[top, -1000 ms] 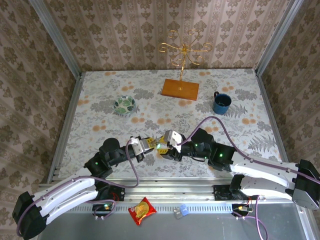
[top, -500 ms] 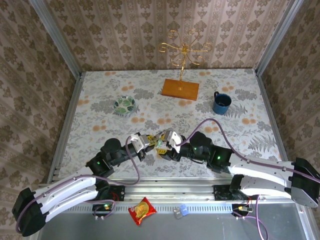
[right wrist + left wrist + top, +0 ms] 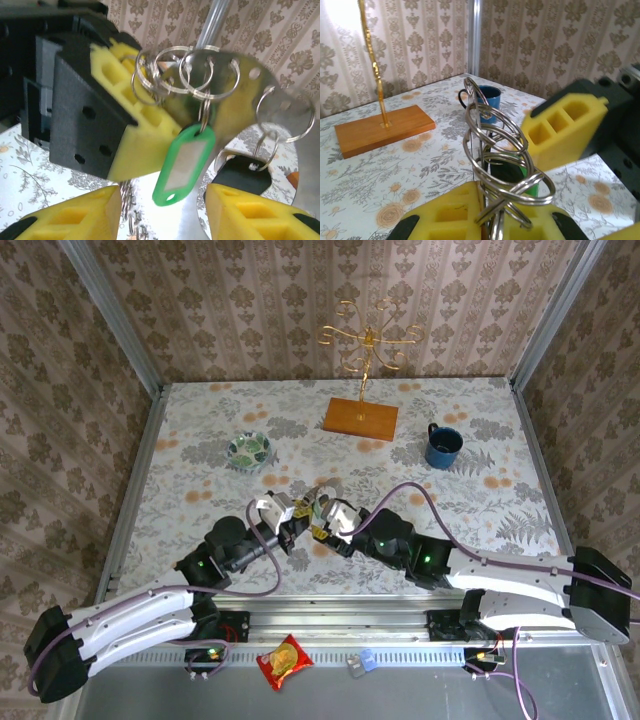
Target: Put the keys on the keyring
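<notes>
Left gripper (image 3: 297,512) clamped tight on keyring (image 3: 240,105), held up to the near-right of the patterned bowl (image 3: 249,449). Green key tag (image 3: 182,160) hangs from one ring. Right gripper (image 3: 160,215) has jaws apart and grips nothing, on the keyring's far side from the bowl.

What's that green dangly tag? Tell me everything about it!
The green key tag looks like shiny plastic, a rounded oblong with a pale label window in its middle and a small hole at its lower end. It hangs tilted from a small metal ring, in front of the shiny metal plate with holes. Nothing else seems to touch it.
</notes>
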